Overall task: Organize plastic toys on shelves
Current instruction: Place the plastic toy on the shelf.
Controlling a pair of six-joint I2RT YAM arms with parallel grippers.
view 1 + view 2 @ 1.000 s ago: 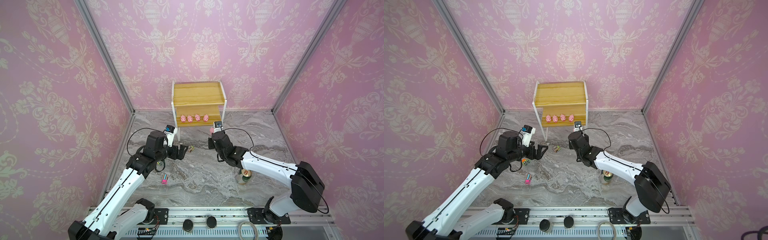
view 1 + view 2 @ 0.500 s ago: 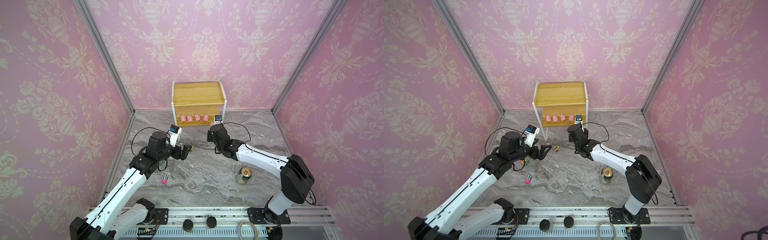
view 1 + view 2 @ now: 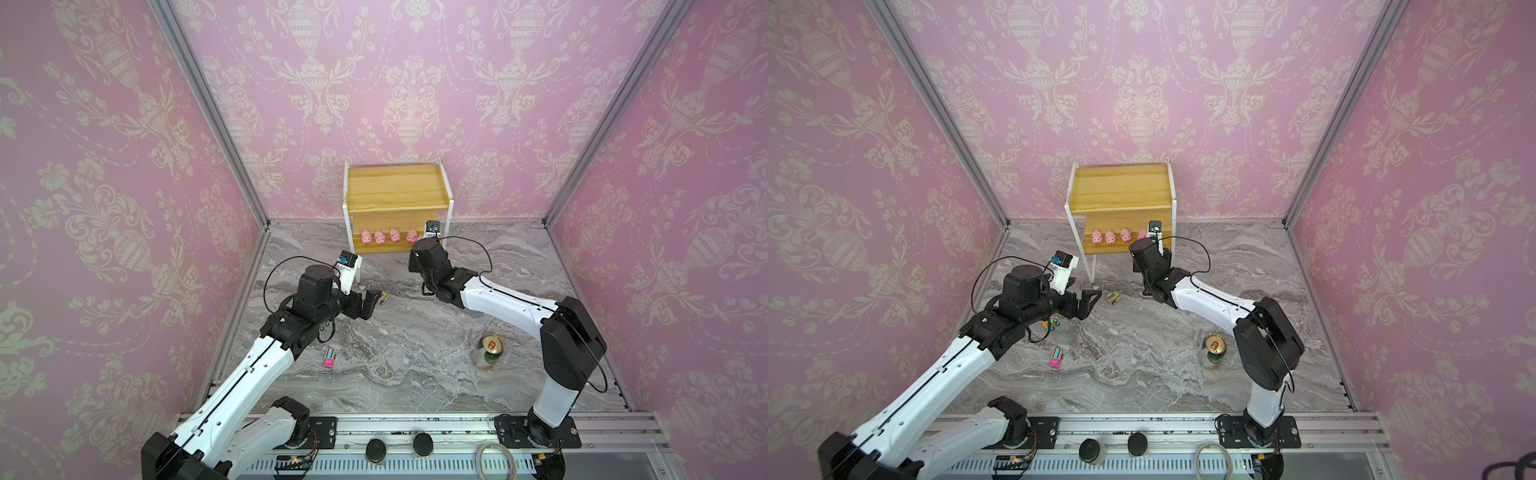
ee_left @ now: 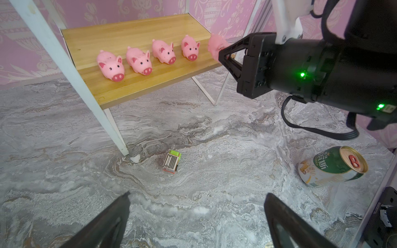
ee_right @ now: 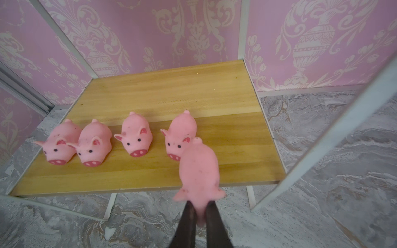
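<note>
Pink walls [image 3: 395, 83] with a pale urn-and-flower pattern close in three sides of a grey marbled floor [image 3: 415, 374]. A metal rail [image 3: 415, 428] runs along the near edge.

The left arm [image 3: 249, 365] rises from the rail and bends forward low over the floor. Its left gripper [image 3: 1088, 300] is spread wide and empty, and it points at a brown and green truck [image 4: 171, 161] that lies near a front leg of the shelves [image 3: 397, 183]. The right arm [image 3: 507, 303] folds at a high elbow and stretches level toward the lower board [image 5: 236, 139].

The shelves stand against the back wall, and the top board is bare. A drink can [image 3: 488, 351] stands on the floor near the right arm's elbow.

Four pigs [image 5: 135, 137] stand in a row on the lower board, with their snouts to the front. The right gripper [image 5: 199, 204] is clenched on the head end of a fifth pig [image 5: 198, 169], which hangs over the board's front edge at the right end of the row, with its tail toward the back. A pink and blue truck [image 3: 329, 358] lies on the floor beside the left arm. An orange and green truck [image 3: 1054, 322] shows partly under that arm's wrist.
</note>
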